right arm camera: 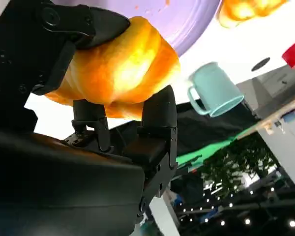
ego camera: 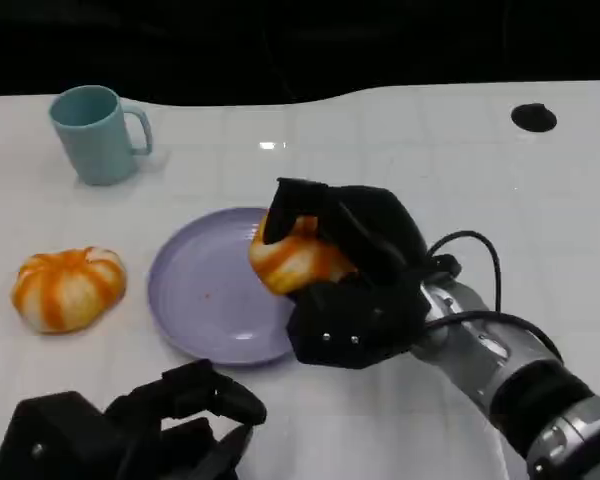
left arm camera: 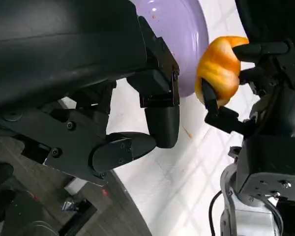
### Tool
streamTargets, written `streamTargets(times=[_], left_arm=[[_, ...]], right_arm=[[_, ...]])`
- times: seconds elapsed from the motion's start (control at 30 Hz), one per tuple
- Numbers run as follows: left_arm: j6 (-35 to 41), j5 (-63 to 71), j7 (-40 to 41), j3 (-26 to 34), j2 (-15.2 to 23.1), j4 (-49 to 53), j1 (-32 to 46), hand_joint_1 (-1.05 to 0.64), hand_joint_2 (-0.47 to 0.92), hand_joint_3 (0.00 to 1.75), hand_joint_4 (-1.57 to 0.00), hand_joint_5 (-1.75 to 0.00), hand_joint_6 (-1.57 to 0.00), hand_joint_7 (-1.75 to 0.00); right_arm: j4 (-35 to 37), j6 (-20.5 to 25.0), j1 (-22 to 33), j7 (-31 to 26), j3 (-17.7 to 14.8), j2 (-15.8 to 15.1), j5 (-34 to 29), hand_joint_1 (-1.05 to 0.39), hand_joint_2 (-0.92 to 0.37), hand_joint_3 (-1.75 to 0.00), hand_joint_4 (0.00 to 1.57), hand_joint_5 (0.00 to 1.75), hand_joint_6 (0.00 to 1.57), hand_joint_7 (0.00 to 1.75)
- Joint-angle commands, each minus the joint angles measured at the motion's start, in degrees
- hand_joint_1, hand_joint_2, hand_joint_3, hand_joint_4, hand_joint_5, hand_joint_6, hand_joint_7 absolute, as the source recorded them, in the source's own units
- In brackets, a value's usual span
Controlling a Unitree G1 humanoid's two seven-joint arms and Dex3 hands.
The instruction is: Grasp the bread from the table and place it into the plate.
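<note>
My right hand grips an orange-and-white bread roll over the right edge of the lilac plate. Its fingers wrap the roll from above and from the side. The right wrist view shows the same roll pinched between black fingers, with the plate behind it. In the left wrist view the held roll hangs beside the plate. A second bread roll lies on the table left of the plate. My left hand hovers at the near edge, holding nothing, fingers curled.
A teal mug stands at the back left of the white table. A small black disc lies at the back right. A cable loops over my right wrist.
</note>
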Motion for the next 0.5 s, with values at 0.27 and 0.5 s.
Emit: streamTargets(times=[0.27, 0.5], left_arm=[[-0.26, 0.27, 0.52, -0.06, 0.04, 0.67, 0.10, -0.24, 0.77, 0.73, -0.66, -1.75, -0.62, -1.31], [-0.49, 0.41, 0.27, -0.18, 0.32, 0.64, 0.20, -0.25, 0.77, 0.74, -0.69, -1.75, -0.62, -1.31]], right_arm=[[5.13, 2.78, -4.18, 8.70, -0.44, 2.63, 4.55, -0.22, -0.72, -0.52, 0.57, 1.07, 0.69, 0.53], [2.70, 6.74, -4.53, 15.29, 2.82, 1.11, 2.06, -0.58, -0.92, -0.28, 0.02, 0.27, 0.25, 0.02]])
